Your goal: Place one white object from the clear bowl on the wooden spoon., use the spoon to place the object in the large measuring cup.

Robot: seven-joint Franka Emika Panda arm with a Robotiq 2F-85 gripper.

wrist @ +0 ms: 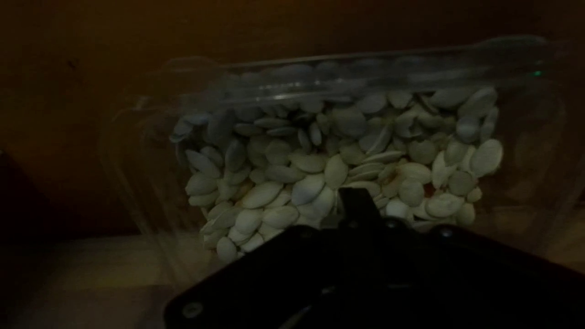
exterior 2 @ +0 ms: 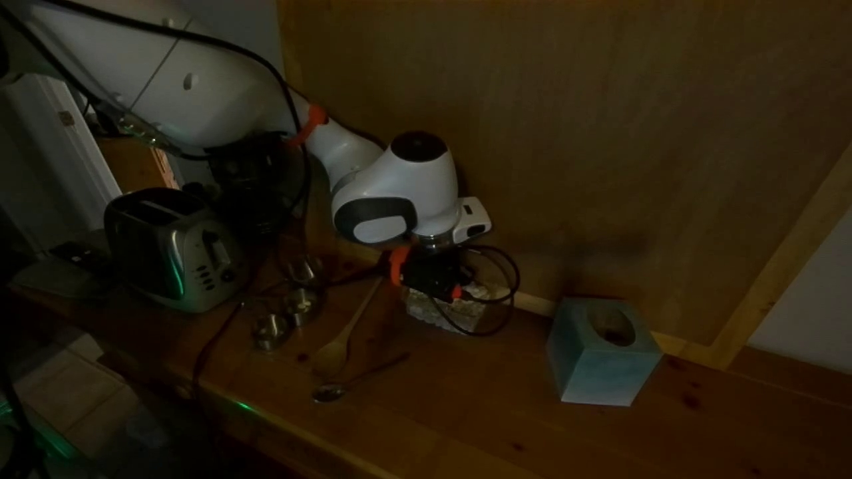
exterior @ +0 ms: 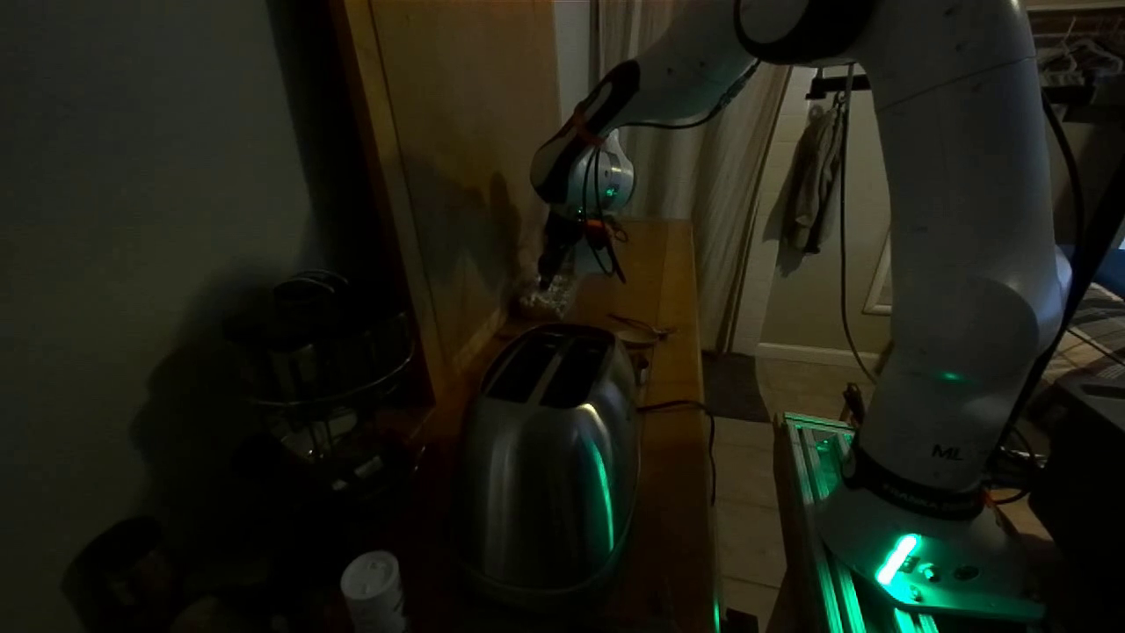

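We see the white seeds [wrist: 308,188] in the clear container [wrist: 279,95] on the desk [exterior 2: 492,416], wooden spoon [exterior 2: 336,349] between container and metal cups [exterior 2: 269,334]. Jaws clenched over the seeds; we can't tell if one's pinched.

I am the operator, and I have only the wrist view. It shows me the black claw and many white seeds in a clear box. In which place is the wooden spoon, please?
Observer: In an exterior view, the wooden spoon lies on the table, beside the clear box.
Operator: Thank you. And where do the measuring cups stand?
Observer: Some metal cups, probably those, stand between the wooden spoon and the toaster; I cannot tell which is largest.
Operator: I understand. Is there another spoon, which I must not confuse with it?
Observer: Yes, a small shiny spoon lies close to the wooden spoon's broad end.
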